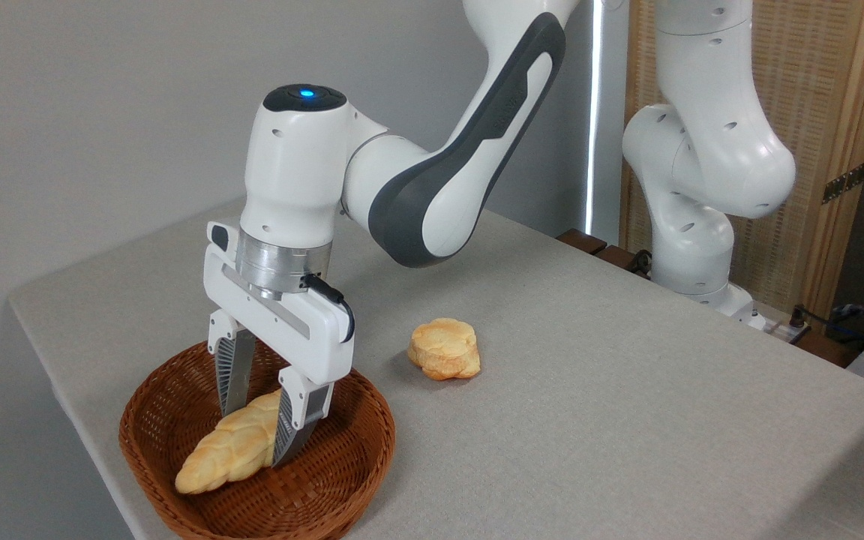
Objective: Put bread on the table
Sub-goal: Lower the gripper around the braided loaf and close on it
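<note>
The bread point(226, 454), a long braided golden loaf, lies in the brown wicker basket point(342, 465) at the front left of the table point(589, 420). My gripper point(254, 436) points down at a slant into the basket, open, with one finger on each side of the loaf's upper right half. The far fingertip point(228, 409) is at the loaf's back edge. The near finger point(293, 431) stands in front of the loaf and hides its right end. The loaf's left tip rests on the basket floor.
A small round pale-golden bun point(445, 349) lies on the cloth to the right of the basket. The arm's white base point(694, 247) stands at the back right edge. The table's front-left edge runs close beside the basket.
</note>
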You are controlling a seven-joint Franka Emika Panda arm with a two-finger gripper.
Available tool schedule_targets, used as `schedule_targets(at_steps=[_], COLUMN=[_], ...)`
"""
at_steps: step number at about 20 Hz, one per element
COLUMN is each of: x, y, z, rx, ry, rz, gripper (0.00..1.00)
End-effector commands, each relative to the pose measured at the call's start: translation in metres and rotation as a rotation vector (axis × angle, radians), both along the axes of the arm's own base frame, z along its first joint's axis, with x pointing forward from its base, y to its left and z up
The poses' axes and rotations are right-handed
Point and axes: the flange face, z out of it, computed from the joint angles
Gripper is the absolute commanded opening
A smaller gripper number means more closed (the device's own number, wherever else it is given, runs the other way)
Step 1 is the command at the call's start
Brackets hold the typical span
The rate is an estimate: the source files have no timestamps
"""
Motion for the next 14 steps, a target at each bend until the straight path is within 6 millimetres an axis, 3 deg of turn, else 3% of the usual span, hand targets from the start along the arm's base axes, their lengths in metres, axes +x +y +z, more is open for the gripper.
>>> schedule_targets(at_steps=[1,5,8,9,14], x=[0.0042,0.0043,0.0044,0.0047,0.0047], y=[-0.0022,-0.0017,0.0001,0.0000,0.0000], z=[0.0017,0.0017,0.0015,0.0023,0.0023], rx=[0.031,0.052,0.054,0.054,0.053], ry=[-0.014,-0.017,-0.016,-0.017,-0.017], rz=[-0.009,-0.021,-0.019,-0.019,-0.017], gripper=[0.99,0.62,0.29,0.25,0.24])
